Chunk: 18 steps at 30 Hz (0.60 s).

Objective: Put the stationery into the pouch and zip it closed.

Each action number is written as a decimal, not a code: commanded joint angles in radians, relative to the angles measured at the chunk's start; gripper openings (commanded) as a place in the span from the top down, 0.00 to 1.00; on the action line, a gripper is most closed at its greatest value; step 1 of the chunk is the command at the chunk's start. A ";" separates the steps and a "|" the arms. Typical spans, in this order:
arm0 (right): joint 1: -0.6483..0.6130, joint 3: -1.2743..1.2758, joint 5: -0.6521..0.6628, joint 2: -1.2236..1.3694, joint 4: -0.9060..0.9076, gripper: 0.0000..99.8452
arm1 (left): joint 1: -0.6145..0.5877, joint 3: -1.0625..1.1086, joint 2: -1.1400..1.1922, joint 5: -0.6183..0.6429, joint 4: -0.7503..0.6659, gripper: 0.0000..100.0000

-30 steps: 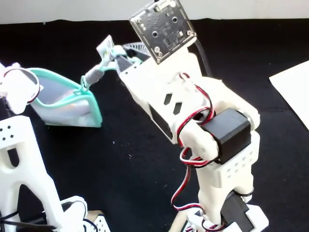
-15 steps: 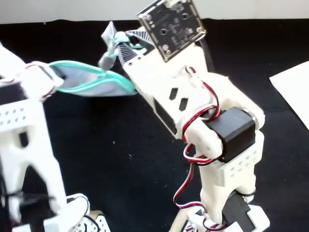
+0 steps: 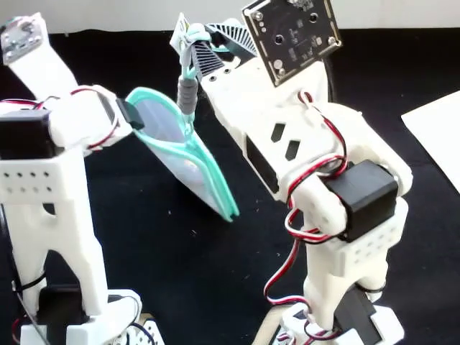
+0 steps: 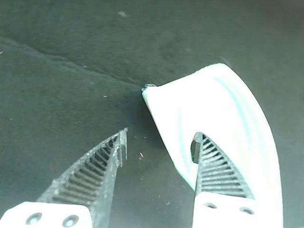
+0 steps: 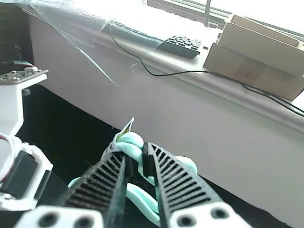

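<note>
Hanging in mid-air between your two arms, the pouch (image 3: pixel 180 154) is a clear bag with a mint-green border. It tilts steeply, so its lower corner points down at the black worktop (image 3: pixel 165 251). Your right hand (image 5: pixel 136 151) is clenched on the pull strap (image 3: pixel 187 90) at the pouch's upper end. Mint-green material is pinched between its two ribbed fingers, and the pouch dangles from that grip. Your left hand (image 4: pixel 160 137) is released, fingers spread wide. One finger lies against the pouch's pale side near a corner. The other stands apart from it, with bare worktop showing in the gap. In the high view, the left arm's tip meets the pouch's upper left edge.

One second ago the pouch lay low at the left of the worktop, its mouth toward the left arm. Half a second ago it was raised and nearly level. Now it has swung steeply and shifted toward the middle. The right arm has carried the strap higher and further right. The left arm has risen, and its wrist is now near the high view's top left corner. A white sheet (image 3: pixel 435 136) lies at the worktop's right edge, as before.
</note>
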 commanded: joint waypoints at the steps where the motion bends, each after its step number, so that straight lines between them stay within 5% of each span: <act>1: 0.039 -0.033 -0.008 0.002 -0.028 0.99 | 0.059 -0.082 -0.005 -0.003 0.018 0.78; 11: 0.188 -0.033 -0.101 0.007 -0.038 0.99 | 0.213 -0.165 -0.171 -0.120 0.020 0.78; 18: 0.199 -0.033 -0.110 0.007 -0.038 0.99 | 0.390 -0.036 -0.306 -0.124 0.020 0.78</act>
